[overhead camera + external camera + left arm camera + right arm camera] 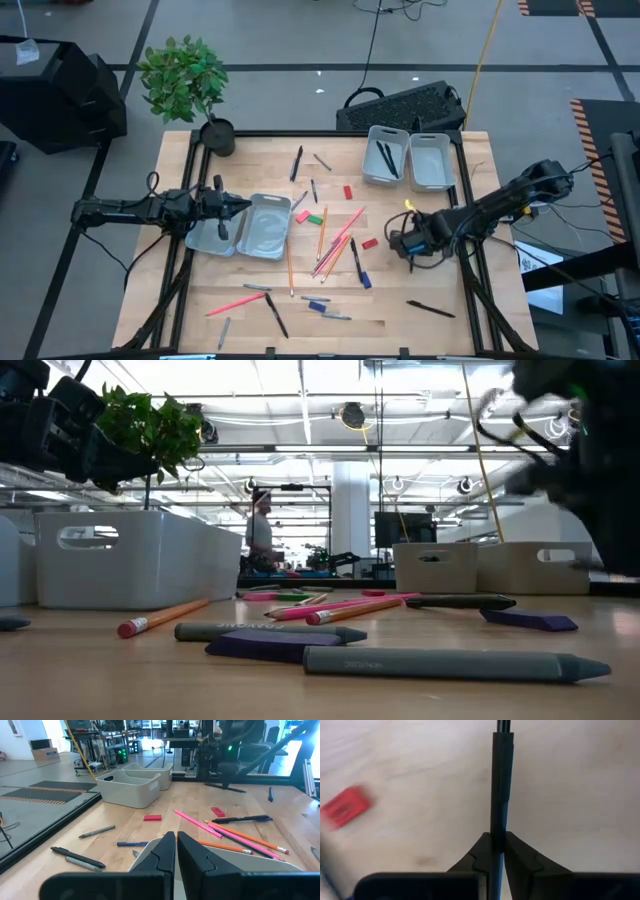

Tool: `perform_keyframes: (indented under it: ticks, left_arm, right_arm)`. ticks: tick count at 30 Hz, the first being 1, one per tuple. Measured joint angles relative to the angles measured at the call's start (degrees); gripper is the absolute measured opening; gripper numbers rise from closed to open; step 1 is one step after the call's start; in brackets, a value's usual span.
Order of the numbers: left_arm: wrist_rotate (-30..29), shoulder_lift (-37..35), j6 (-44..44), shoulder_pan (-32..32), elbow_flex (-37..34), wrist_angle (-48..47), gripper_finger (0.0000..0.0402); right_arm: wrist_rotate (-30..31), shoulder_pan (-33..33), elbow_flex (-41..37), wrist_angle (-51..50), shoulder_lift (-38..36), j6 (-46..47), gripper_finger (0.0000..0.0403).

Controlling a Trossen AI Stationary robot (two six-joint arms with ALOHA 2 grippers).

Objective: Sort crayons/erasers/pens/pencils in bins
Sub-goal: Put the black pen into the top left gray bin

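**Two tools, one pen in hand, loads still loose on the counter**

Running this remotely. My right tool (491, 851) has its fingers pinched shut on a black pen (501, 785), gripped across the barrel near one end. In the right wrist view the pen's long axis runs straight out ahead, in line with the fingers, so it sticks forward like a pointer over bare wood, with a red eraser (345, 806) lying off to one side of it. I can't say for sure whether it's lifted or just touching the counter (400, 290). From above, that tool (408, 240) sits on the near side of the far pair of bins (408, 158), well apart from them. My guess at why it's held end-on: one of those bins already has dark sticks lying lengthwise, so a pen carried this way can slide in along the long wall.

The left tool (176, 851) is closed on nothing, fingers together, parked over the rim of the other bin pair (252, 226) on the plant (185, 75) side, probably just waiting.

Between the two bin pairs, the orange and pink pencils (335, 245) lie fanned together.
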Motion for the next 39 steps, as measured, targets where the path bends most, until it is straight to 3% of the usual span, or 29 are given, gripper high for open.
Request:
perform_keyframes:
  ticks: [5,14,19,25,31,39]
  left_arm:
    - [0.0,0.0,0.0,0.0,0.0,0.0,0.0024]
    - [0.0,0.0,0.0,0.0,0.0,0.0,0.0024]
    - [0.0,0.0,0.0,0.0,0.0,0.0,0.0024]
    - [0.0,0.0,0.0,0.0,0.0,0.0,0.0024]
    - [0.0,0.0,0.0,0.0,0.0,0.0,0.0024]
    - [0.0,0.0,0.0,0.0,0.0,0.0,0.0024]
  right_arm:
    - [3.7,-6.8,10.7,-7.4,-0.1,-9.7,0.0026]
    - [12.3,-23.3,31.8,-8.0,2.1,-35.6,0.0026]
    - [12.0,-33.3,45.2,-8.0,9.3,-53.2,0.0026]
    - [6.9,-44.8,58.5,-13.9,20.7,-68.9,0.0025]
    - [6.1,-52.9,59.3,-21.3,27.0,-78.8,0.0027]
    - [5.9,-59.2,47.8,-16.0,28.9,-83.6,0.0031]
